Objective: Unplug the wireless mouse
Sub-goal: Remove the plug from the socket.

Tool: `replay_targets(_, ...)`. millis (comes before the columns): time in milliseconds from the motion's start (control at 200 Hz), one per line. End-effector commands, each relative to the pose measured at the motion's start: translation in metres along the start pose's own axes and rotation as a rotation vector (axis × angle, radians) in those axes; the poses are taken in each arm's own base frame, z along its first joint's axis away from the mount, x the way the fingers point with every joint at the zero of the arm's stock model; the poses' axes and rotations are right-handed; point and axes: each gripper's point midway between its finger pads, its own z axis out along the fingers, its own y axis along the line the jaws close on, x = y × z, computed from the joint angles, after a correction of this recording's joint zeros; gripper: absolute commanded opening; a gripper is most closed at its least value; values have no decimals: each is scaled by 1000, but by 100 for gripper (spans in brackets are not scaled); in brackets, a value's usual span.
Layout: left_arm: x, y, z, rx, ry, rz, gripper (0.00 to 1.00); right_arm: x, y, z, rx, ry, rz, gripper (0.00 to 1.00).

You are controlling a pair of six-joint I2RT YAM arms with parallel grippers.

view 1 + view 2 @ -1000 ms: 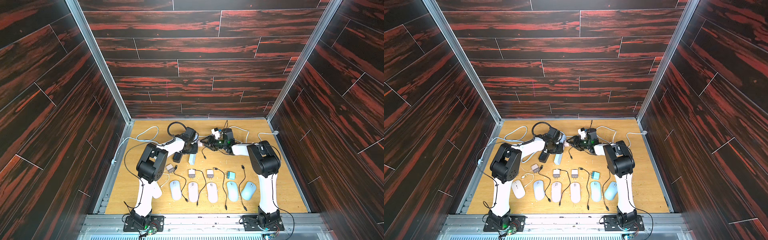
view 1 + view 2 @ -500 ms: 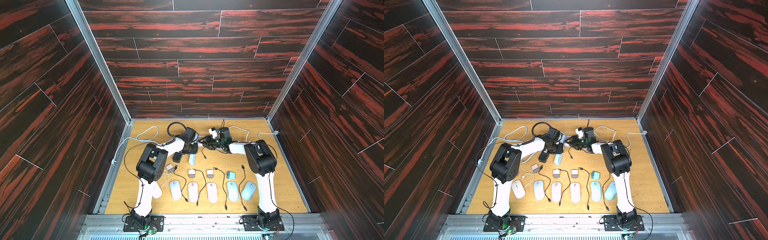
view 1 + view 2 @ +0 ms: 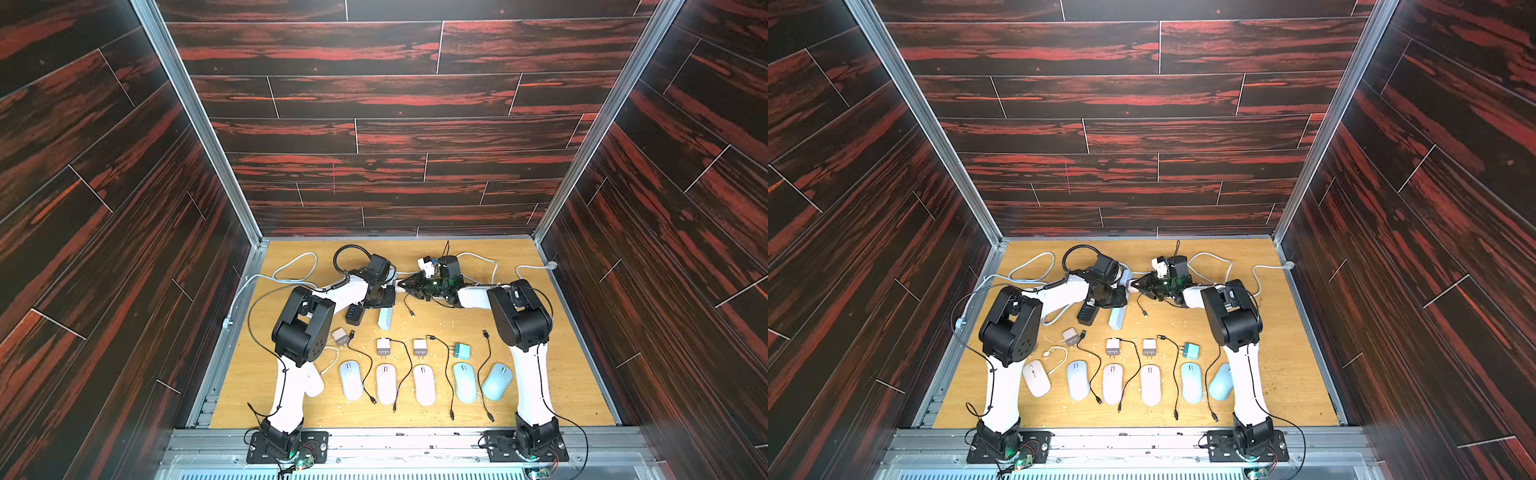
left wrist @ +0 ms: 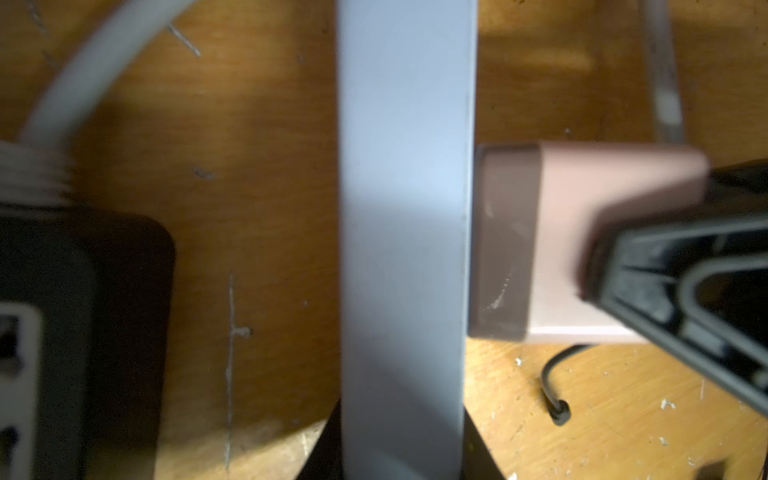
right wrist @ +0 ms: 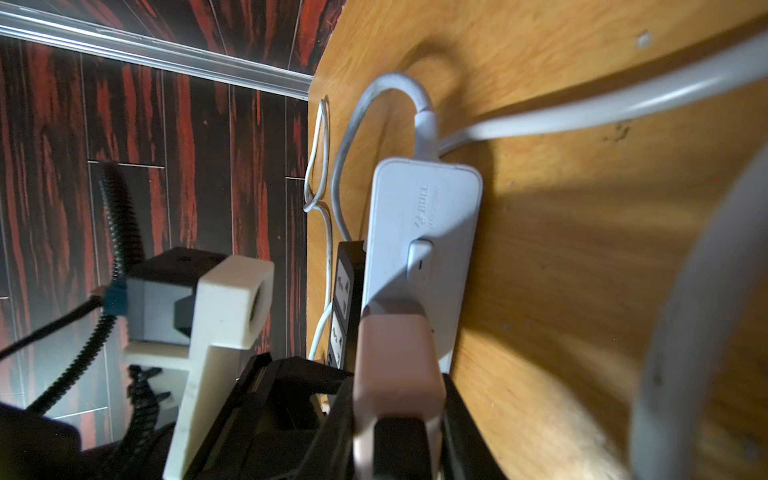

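Observation:
A white power strip lies at the back middle of the wooden floor. My left gripper is shut on it; it runs between the jaws as a pale bar. A pink charger is plugged into the strip's face. My right gripper is shut on this charger from the right. A black cable end lies loose just below it. Several wireless mice lie in a row near the front; which one belongs to this charger does not show.
A black power strip lies right beside the white one on its left. Several loose chargers and black cables sit between the strip and the mice. Grey power cords loop along the back. Dark panelled walls close three sides.
My right gripper has moved left up to the power strip and closed on the pink charger. The left gripper has kept its hold on the strip.

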Motion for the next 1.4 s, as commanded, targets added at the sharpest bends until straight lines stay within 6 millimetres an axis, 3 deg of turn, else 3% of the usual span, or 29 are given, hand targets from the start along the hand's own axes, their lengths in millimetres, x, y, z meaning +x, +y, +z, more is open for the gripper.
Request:
replay_targets(0, -7, -3, -17, 25, -29, -5, 0, 7, 2, -4, 3, 7, -40, 19)
replay_targets(351, -8, 25, -17, -21, -45, -89, 0, -1, 5, -31, -6, -51, -51, 7)
replay_targets(636, -9, 45, -12, -90, -46, -145, 0, 2, -16, -48, 111, -134, -4, 0)
replay_targets(847, -8, 55, -8, -134, -36, -152, 0, 9, 9, -47, -39, -76, -60, 0)
replay_targets(1012, -6, 62, -8, -170, -30, -147, 0, 4, -26, -63, 211, -154, -25, 0)
replay_targets(1182, -6, 65, -9, -190, -26, -142, 0, 8, 2, -61, -3, -98, -39, 0)
replay_targets(1338, -6, 67, -9, -200, -26, -144, 0, 4, -28, -70, 227, -153, -6, 0)
replay_targets(1393, -6, 68, -8, -206, -24, -145, 0, 5, -30, -75, 254, -159, -9, 0)
